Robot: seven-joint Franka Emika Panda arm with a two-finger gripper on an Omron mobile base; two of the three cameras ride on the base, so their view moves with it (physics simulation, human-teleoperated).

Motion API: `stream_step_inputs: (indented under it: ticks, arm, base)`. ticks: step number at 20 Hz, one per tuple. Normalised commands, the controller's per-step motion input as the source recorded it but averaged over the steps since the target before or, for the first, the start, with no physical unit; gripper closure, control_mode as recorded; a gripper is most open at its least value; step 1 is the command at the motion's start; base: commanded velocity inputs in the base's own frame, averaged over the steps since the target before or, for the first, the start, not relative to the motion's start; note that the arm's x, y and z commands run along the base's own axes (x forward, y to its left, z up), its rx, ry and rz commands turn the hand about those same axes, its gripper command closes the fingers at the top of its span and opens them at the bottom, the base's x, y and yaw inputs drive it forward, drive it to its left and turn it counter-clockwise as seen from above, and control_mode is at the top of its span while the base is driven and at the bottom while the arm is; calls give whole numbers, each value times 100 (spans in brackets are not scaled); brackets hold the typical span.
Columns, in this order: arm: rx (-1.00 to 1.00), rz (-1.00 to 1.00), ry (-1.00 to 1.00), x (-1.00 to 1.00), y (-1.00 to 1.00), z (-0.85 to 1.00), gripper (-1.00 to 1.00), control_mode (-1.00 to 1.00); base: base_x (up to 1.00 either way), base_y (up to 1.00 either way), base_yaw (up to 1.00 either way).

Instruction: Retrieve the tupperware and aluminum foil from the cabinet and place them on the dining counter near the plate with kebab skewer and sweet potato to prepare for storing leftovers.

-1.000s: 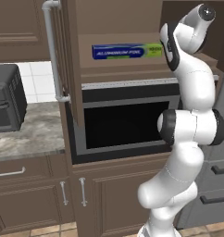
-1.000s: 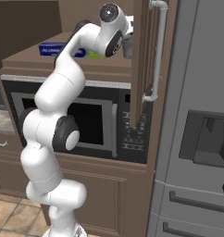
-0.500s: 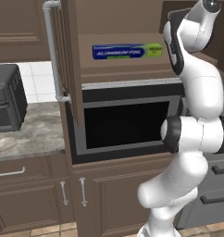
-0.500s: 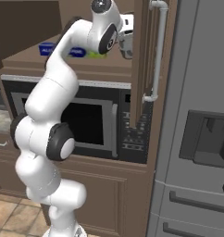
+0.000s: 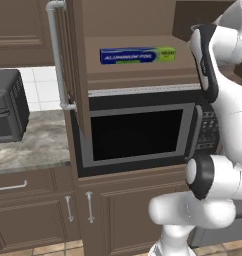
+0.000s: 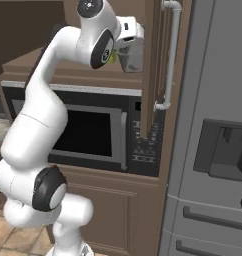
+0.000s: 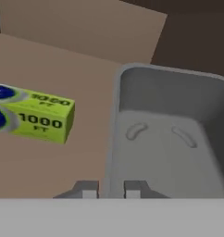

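Observation:
My gripper [image 7: 110,189] is shut on the left wall of the tupperware [image 7: 164,139], a grey translucent tub that hangs in front of the hand. From the right base view the gripper [image 6: 122,46] holds the tupperware [image 6: 132,56] at the mouth of the open cabinet [image 6: 154,75], just left of its door handle [image 6: 171,55]. The aluminum foil [image 5: 137,55], a blue box with a green end, lies on the cabinet shelf [image 5: 133,77]; its green end [image 7: 44,118] sits left of the tub. The dining counter and the plate are out of view.
A black microwave [image 5: 138,135] is built in under the shelf. The open cabinet door [image 5: 75,65] with its white bar handle [image 5: 57,55] stands to the left. A steel fridge [image 6: 213,150] fills the right. A dark appliance [image 5: 8,107] sits on the stone worktop [image 5: 28,147].
The arm has lifted and drawn back toward the right with the tub in its grip. The foil box has not moved.

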Motion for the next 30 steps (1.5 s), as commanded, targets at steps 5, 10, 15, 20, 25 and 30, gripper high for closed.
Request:
stream_step_inputs:
  ticks: [5, 10, 15, 20, 25, 30]
  arm:
    - [-16, 3, 1, -100, 80, 3, 100, -100]
    - [-15, 3, 4, -100, 87, -1, 100, -100]
    - [-5, 0, 0, -100, 51, -4, 100, -100]
    - [0, 0, 1, -100, 6, -29, 100, -100]
    - [0, 6, 4, -92, 13, -41, 100, -100]
    - [0, 13, 4, -59, 18, -26, 100, -100]
  base:
    - [0, 0, 0]
    - [0, 0, 0]
    - [0, 0, 0]
    - [0, 0, 0]
    - [0, 0, 0]
    - [0, 0, 0]
